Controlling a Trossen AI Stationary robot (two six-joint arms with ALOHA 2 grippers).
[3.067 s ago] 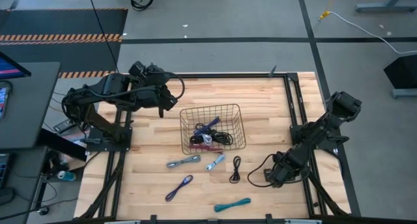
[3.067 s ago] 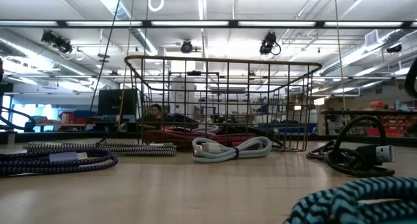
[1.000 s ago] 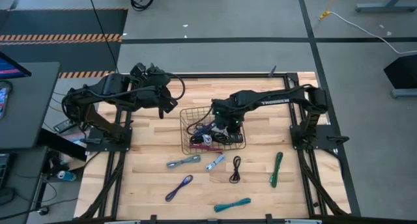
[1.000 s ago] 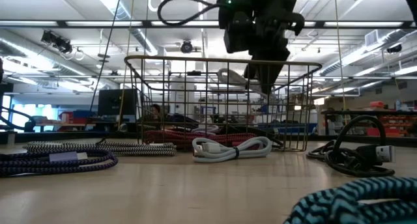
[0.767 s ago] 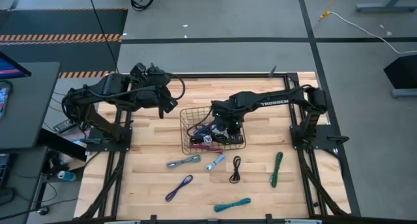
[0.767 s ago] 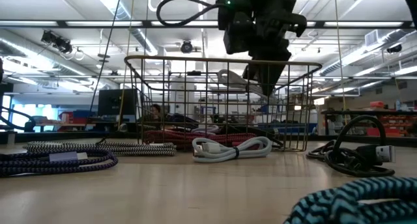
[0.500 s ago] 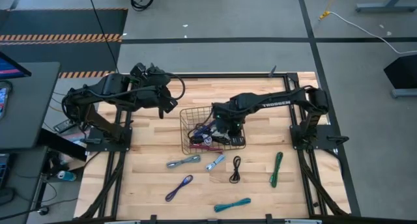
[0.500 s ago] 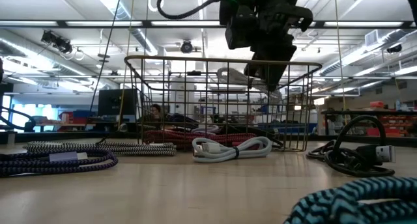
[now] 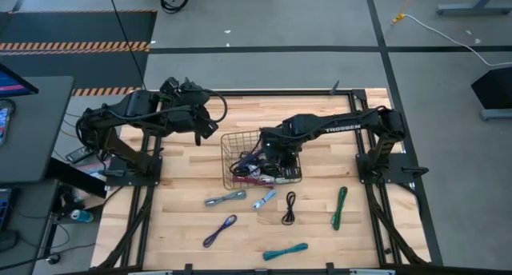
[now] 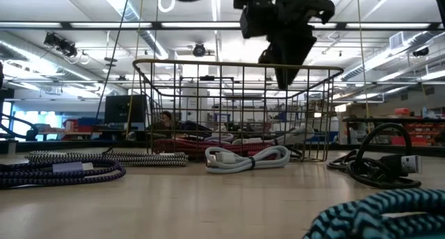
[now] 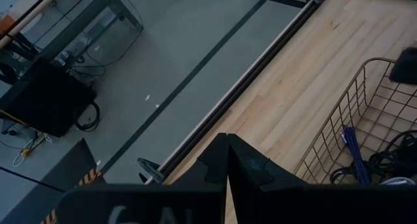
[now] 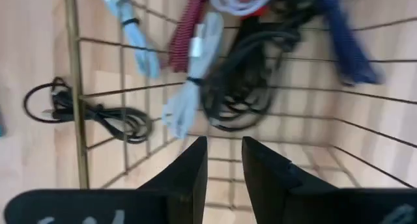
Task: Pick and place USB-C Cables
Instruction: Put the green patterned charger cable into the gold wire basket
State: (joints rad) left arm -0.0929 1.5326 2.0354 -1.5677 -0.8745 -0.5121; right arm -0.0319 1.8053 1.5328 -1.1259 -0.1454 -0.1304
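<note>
On the wooden table (image 9: 184, 175), take the wire mesh basket (image 9: 240, 139) as your landmark; everything else sits around it. The right arm reaches over the basket, and the right gripper (image 9: 274, 153) hangs just above its rim with its fingers parted and nothing between them. The left gripper (image 9: 210, 125) waits off the basket's left side, pinched shut and empty.

Inside the basket you have a pile of cables: black (image 12: 251, 74), maroon (image 12: 186, 38), blue-purple (image 12: 345, 42) and a pale grey one (image 12: 189, 90) lying loose on the pile.

In front of the basket, on the bare table, six more remain: a grey-silver cable (image 9: 225, 198), a light blue-grey cable (image 9: 265, 199), a black cable (image 9: 290, 207), a green cable (image 9: 339, 208), a purple cable (image 9: 219, 229) and a teal cable (image 9: 286, 250), farthest from the basket.

Expect these to be light and limp, some of them braided, so they should sag and swing when lifted. Take each across the middle of its bundle, at the tie where one shows, not at a plug end.
</note>
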